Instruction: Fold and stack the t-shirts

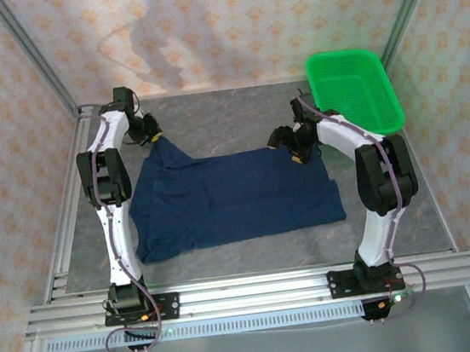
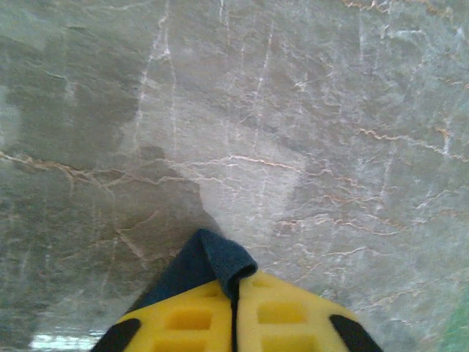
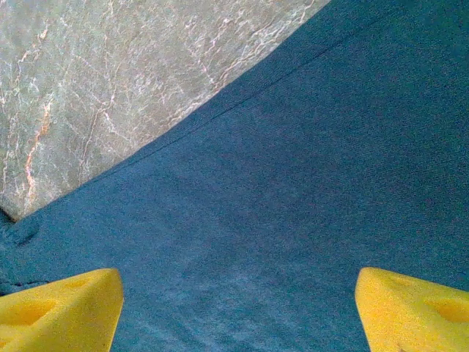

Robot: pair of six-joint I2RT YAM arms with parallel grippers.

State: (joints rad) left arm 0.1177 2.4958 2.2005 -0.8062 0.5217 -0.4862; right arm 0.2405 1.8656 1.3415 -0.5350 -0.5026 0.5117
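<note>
We're early on here: the navy t-shirt point(image 1: 229, 198) lies mid-surface point(image 1: 235, 107), already folded lengthwise into a long strip. Our left gripper point(image 2: 236, 293) is clenched on the shirt's far left corner, a tuft of cloth poking out. Our right gripper point(image 3: 238, 315) hangs wide open over the far right edge, grasping nothing. The rest of the folding and stacking is left. We can't make out any print (face down, perhaps?), and the left arm hides part of the shirt's left side.
</note>
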